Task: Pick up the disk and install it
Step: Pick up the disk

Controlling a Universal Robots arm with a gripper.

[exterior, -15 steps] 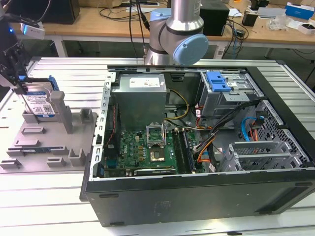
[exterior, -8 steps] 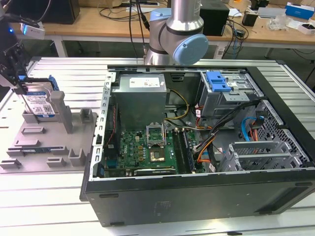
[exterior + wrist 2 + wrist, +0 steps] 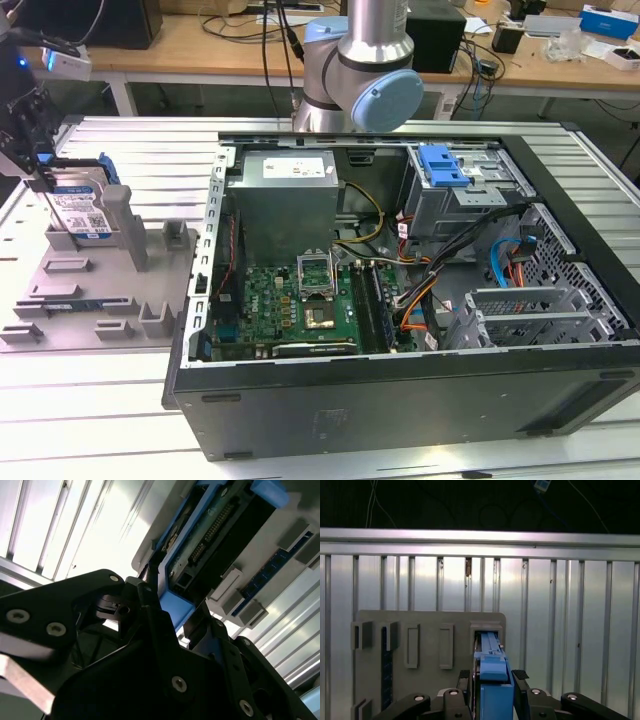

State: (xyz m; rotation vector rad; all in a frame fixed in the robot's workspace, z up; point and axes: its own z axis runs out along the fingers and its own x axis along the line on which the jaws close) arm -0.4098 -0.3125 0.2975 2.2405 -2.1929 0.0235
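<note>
The hand (image 3: 493,679) is closed on the disk (image 3: 82,212), with one finger (image 3: 520,676) against each side of its blue carrier. The disk stands on edge in a slot of the grey fixture (image 3: 100,290). The fixture lies on the counter (image 3: 140,150) at the exterior view's left, beside the open computer case (image 3: 400,400).

Bright light, white glare on table (image 3: 95,535)

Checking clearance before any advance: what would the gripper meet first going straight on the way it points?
The disk, on edge in the gray holder, right ahead of the gripper; they already touch.
</note>
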